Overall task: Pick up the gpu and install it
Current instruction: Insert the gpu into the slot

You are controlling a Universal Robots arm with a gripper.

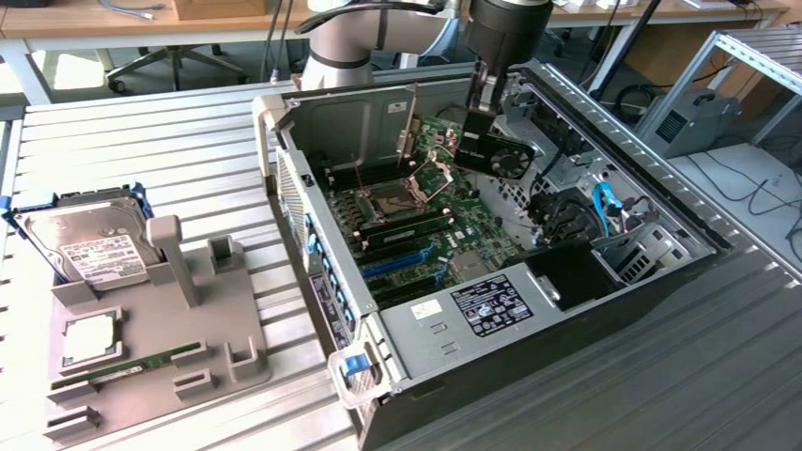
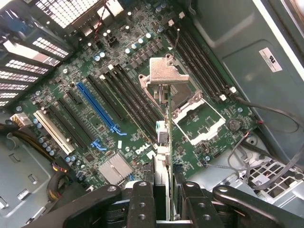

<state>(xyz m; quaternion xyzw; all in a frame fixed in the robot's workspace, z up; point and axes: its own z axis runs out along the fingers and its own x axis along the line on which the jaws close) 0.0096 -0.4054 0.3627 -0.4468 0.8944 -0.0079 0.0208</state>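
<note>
Holding the gpu (image 1: 493, 150) clamped edge-on between my fingers (image 2: 142, 202), above the motherboard (image 2: 57, 90) inside the open computer case (image 1: 338, 132); lifted, not yet seated.

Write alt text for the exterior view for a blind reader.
A robot's claw holds a green graphics card with black cooler over the green motherboard of an open grey computer case. A silver hard drive sits at the exterior view's left.

Shiny metal bracket (image 2: 167, 72) on gpu (image 1: 495, 155)
</note>
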